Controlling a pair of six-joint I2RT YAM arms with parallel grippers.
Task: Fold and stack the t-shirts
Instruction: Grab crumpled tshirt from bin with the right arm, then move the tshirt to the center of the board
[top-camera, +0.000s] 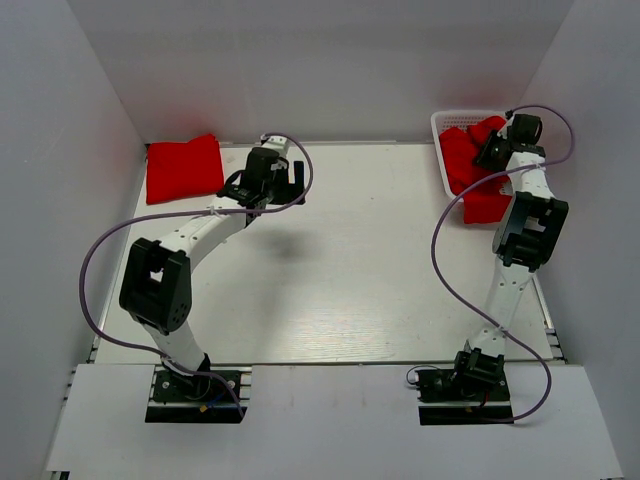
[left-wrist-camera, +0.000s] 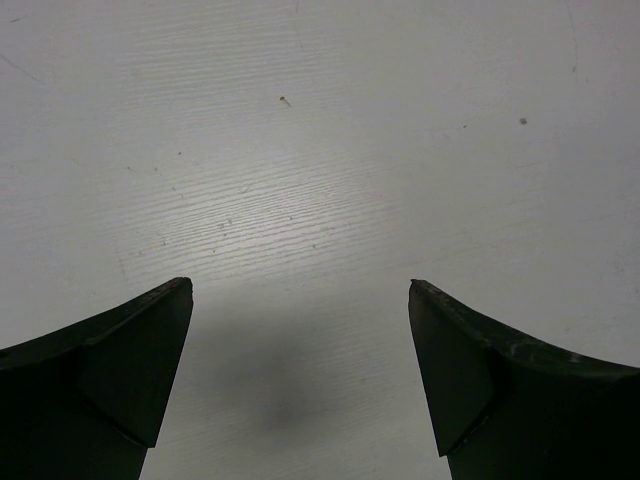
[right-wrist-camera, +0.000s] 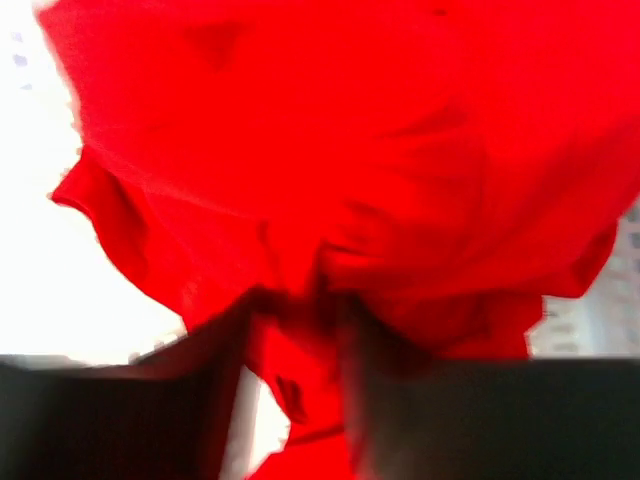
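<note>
You've got a white table (top-camera: 350, 260), faintly grained and speckled up close. A white lattice basket (top-camera: 441, 122) sits at its far right corner, near the back wall (top-camera: 330, 60). The pale blur at the right wrist view's edge is possibly that basket.

My left gripper (left-wrist-camera: 299, 286) is spread wide, its two dark, matte, wedge-shaped fingers (left-wrist-camera: 120, 370) coming up from the lower corners. A white, faintly grained flat table surface (left-wrist-camera: 330, 170) fills the gap between my fingertips and everything ahead of them. A soft grey shadow (left-wrist-camera: 285, 400) lies between my fingers. Well ahead of the tips sits a tiny dark speck (left-wrist-camera: 285, 100).
</note>
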